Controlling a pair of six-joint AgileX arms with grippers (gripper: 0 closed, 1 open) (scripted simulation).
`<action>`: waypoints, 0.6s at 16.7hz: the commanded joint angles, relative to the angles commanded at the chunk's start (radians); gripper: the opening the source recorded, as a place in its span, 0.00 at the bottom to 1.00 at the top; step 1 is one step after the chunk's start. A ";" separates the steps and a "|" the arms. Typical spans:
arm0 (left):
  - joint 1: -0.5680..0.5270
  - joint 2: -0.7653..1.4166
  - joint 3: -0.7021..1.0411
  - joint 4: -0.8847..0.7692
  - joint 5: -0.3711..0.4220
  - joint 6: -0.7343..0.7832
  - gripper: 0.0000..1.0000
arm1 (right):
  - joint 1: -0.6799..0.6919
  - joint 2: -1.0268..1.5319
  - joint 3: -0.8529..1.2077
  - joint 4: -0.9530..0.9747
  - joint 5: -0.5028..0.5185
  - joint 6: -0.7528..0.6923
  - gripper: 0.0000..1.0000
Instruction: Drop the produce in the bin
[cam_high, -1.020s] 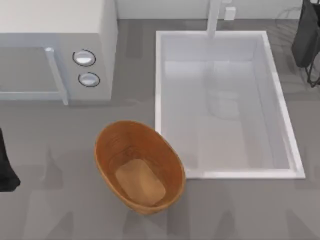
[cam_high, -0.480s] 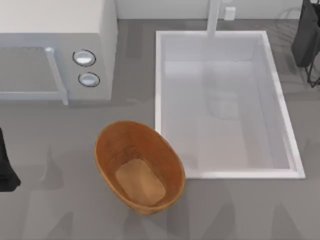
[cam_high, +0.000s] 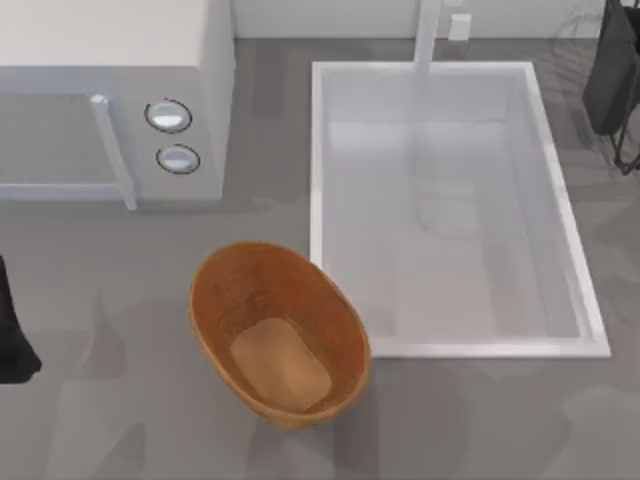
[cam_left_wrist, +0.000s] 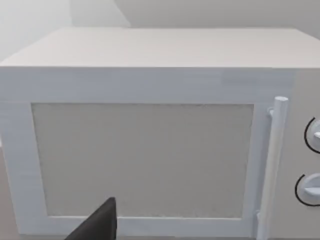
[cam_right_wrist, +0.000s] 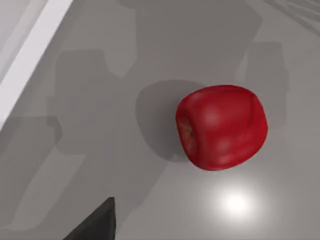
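Below my right wrist camera, the produce (cam_right_wrist: 221, 127), a small red apple-like item, is lying on the grey table (cam_right_wrist: 100, 115), casting a soft shadow beside it and touching nothing else. One dark finger (cam_right_wrist: 95, 223) of my right gripper is poking into that view, apart from the produce; I cannot tell whether that gripper is parted or closed. A white edge of the sink basin (cam_right_wrist: 27, 55) is running across the upper left corner of that view.

From above, the bin (cam_high: 278, 332), an oval brown basket with ribbed walls and a lighter flat base, is sitting near the table's front, just beside the front left corner of the sink basin (cam_high: 452, 205); nothing is lying inside it. My left arm (cam_high: 12, 335) is resting at the table's left edge, and its wrist camera is facing the white microwave (cam_left_wrist: 150, 135), with one dark fingertip (cam_left_wrist: 97, 225) showing, too little for me to tell how that gripper stands. Farther back, the microwave (cam_high: 115, 95) is standing at the table's rear left, and my right arm (cam_high: 612, 80) is out of sight from above.
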 joint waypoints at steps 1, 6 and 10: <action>0.000 0.000 0.000 0.000 0.000 0.000 1.00 | -0.009 0.090 0.063 -0.051 -0.003 -0.047 1.00; 0.000 0.000 0.000 0.000 0.000 0.000 1.00 | -0.044 0.476 0.340 -0.247 -0.014 -0.244 1.00; 0.000 0.000 0.000 0.000 0.000 0.000 1.00 | -0.060 0.633 0.475 -0.323 -0.020 -0.333 1.00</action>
